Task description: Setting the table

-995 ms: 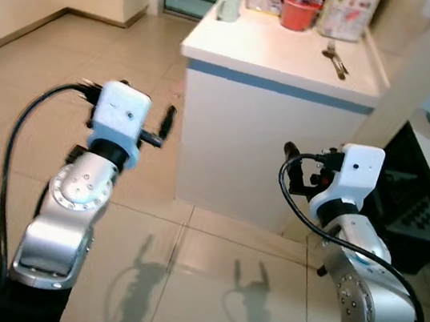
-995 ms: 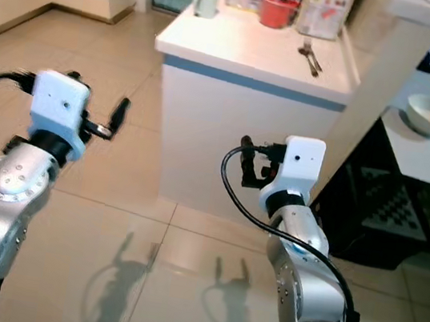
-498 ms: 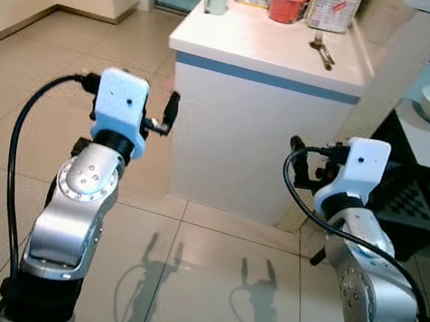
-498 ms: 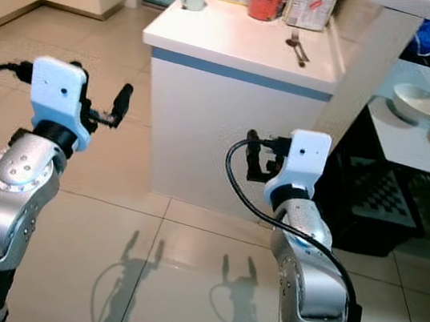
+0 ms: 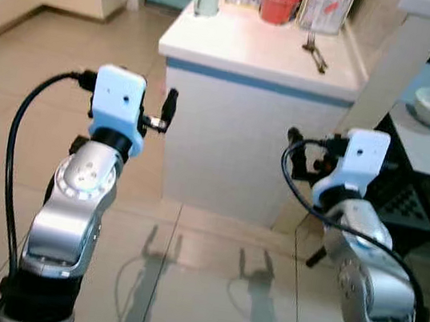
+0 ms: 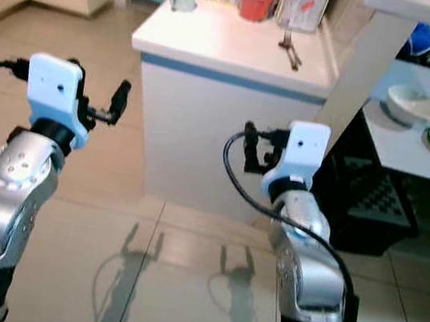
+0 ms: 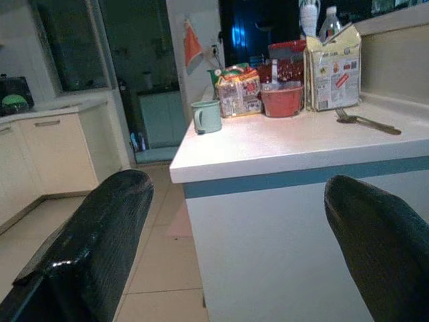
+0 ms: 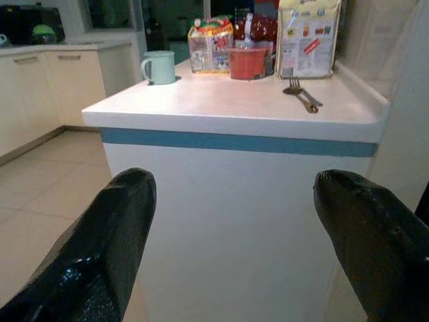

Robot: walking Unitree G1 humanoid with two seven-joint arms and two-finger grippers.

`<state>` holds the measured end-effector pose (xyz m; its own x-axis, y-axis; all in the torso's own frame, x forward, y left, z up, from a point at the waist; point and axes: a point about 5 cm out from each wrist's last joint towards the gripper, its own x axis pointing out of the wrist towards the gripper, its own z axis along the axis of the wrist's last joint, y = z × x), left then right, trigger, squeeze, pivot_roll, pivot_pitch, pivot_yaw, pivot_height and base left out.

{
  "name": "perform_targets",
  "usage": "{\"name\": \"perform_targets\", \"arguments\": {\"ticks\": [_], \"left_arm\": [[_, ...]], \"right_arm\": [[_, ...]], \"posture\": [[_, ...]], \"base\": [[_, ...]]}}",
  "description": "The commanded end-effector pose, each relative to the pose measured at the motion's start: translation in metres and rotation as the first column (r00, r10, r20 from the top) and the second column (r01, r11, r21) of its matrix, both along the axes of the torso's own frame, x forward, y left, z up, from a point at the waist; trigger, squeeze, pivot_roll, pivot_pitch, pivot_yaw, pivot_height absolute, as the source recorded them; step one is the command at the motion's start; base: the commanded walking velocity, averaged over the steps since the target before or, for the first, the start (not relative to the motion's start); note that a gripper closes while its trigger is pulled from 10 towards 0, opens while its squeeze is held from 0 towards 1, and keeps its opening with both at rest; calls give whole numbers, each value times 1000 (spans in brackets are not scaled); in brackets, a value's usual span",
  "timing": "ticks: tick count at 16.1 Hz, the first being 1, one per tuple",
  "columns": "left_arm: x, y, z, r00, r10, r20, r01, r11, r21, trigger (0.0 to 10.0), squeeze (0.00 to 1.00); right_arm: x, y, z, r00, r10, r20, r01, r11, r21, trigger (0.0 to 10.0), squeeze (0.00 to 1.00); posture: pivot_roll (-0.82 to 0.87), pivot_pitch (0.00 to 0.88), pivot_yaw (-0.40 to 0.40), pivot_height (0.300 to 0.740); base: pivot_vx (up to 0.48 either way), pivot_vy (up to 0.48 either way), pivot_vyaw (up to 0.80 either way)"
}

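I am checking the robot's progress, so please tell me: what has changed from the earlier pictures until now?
Mostly the camera's view has shifted; the things on the counter have not moved. The left gripper has risen a little since a second ago. Both grippers, left and right gripper, remain open and hold nothing. The fork, green mug and red bowl lie as before, untouched.

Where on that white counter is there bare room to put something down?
The counter is bare across its front and middle, between the green mug and the fork. The back edge is crowded: snack packs, a red bowl, a tall bag.
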<state>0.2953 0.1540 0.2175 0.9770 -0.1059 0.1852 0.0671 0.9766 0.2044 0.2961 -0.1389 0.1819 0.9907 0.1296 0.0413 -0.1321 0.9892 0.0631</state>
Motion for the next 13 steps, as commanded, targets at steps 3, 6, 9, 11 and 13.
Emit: {"name": "perform_targets", "arguments": {"ticks": [3,6,9,11,13], "left_arm": [[2,0,-1,1000,-3,-5,3,1000,-2,10000,0],[2,0,-1,1000,-4,-6,4,1000,2,10000,0],[2,0,-1,1000,-6,-6,6,1000,2,10000,0],[2,-1,-1,1000,-10,-5,10,1000,1,10000,0],[2,-1,-1,1000,-12,-6,12,1000,0,10000,0]], "right_arm": [[2,-3,1,1000,-9,2,9,1000,-6,10000,0],[3,-4,1,1000,-9,2,9,1000,-6,10000,0],[3,-4,1,1000,-9,2,9,1000,-5,10000,0],[3,-3,1,1000,-7,6,7,1000,-4,10000,0],[3,-3,1,1000,-7,6,7,1000,-7,10000,0]], "posture": [[11,0,-40,740],[11,0,-40,740],[11,0,-40,740],[11,0,-39,740],[11,0,-39,740]], "base": [[368,0,0],[366,0,0],[370,0,0],[368,0,0],[368,0,0]]}}
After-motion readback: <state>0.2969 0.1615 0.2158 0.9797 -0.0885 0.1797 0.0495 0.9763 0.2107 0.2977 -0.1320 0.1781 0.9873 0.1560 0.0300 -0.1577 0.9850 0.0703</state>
